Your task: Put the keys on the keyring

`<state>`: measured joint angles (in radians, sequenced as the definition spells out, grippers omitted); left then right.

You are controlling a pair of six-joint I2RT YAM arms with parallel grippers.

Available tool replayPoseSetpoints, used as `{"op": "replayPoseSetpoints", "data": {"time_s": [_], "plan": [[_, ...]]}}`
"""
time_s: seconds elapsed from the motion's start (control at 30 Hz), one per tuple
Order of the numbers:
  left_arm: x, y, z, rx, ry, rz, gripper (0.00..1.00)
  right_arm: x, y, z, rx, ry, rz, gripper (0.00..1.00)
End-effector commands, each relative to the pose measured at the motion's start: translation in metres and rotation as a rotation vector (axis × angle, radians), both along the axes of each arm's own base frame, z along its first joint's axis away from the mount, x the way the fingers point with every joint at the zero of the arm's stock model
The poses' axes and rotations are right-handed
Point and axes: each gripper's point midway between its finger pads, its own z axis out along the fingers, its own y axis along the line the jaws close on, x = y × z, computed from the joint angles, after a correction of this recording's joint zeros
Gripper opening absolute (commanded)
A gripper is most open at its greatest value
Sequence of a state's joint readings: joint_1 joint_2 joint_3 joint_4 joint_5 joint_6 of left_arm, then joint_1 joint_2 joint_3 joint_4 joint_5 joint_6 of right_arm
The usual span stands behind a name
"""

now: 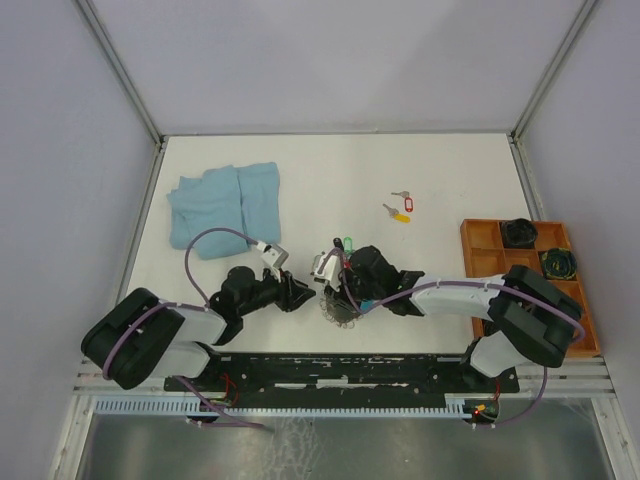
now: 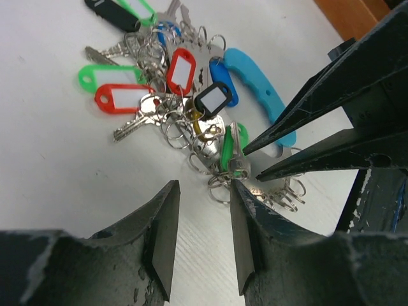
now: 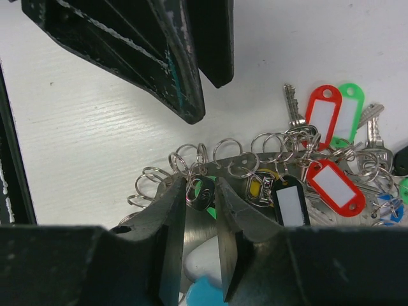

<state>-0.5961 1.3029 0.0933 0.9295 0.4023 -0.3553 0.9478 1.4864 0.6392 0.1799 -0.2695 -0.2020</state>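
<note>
Tags on bunched keys [image 2: 182, 70] have plain white inserts. The bunch lies btwn both grippers, near table [image 1: 450, 160] front. L gripper [image 2: 201, 239] has fingers apart, nothing btwn. R gripper [image 3: 201, 220] tips straddle a key head [image 3: 203, 192], can't tell if pinched. Two loose keys [image 1: 400, 205] lie farther out with open room around; tray [image 1: 478, 240] sits at R edge.

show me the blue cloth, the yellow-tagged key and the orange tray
blue cloth [image 1: 225, 205], top view, middle of the folded fabric
yellow-tagged key [image 1: 402, 216], top view, on its yellow tag
orange tray [image 1: 487, 238], top view, bare floor of its far-left compartment
</note>
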Motion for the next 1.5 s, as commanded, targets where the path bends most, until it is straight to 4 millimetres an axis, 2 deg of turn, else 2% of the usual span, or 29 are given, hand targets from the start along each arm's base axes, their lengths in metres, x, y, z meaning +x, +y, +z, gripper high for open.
{"op": "replayPoseSetpoints", "data": {"time_s": [0.0, 0.23, 0.57, 0.63, 0.73, 0.9, 1.2, 1.47], "plan": [[0.001, -0.011, 0.009, -0.067, 0.026, -0.017, 0.44, 0.001, 0.012, 0.003, 0.024, -0.053, 0.048, 0.32], [-0.001, -0.019, 0.002, -0.059, 0.061, -0.044, 0.40, -0.001, 0.009, -0.013, -0.030, -0.076, 0.072, 0.28], [-0.004, -0.028, -0.006, -0.044, 0.096, -0.082, 0.30, 0.000, 0.007, -0.024, -0.060, -0.094, 0.081, 0.25], [-0.005, -0.030, -0.007, -0.043, 0.103, -0.089, 0.29, 0.000, 0.007, -0.026, -0.068, -0.097, 0.083, 0.22], [-0.006, -0.032, -0.007, -0.043, 0.104, -0.095, 0.27, -0.001, 0.006, -0.028, -0.085, -0.096, 0.095, 0.12], [-0.006, -0.032, -0.007, -0.043, 0.102, -0.094, 0.27, -0.002, 0.003, -0.023, -0.101, -0.103, 0.104, 0.01], [-0.003, -0.029, 0.005, -0.026, -0.007, -0.111, 0.31, -0.003, -0.006, -0.008, -0.153, -0.118, 0.133, 0.01], [-0.005, -0.037, 0.021, -0.021, -0.172, -0.217, 0.34, -0.001, -0.008, 0.007, -0.158, -0.151, 0.142, 0.01]]}}
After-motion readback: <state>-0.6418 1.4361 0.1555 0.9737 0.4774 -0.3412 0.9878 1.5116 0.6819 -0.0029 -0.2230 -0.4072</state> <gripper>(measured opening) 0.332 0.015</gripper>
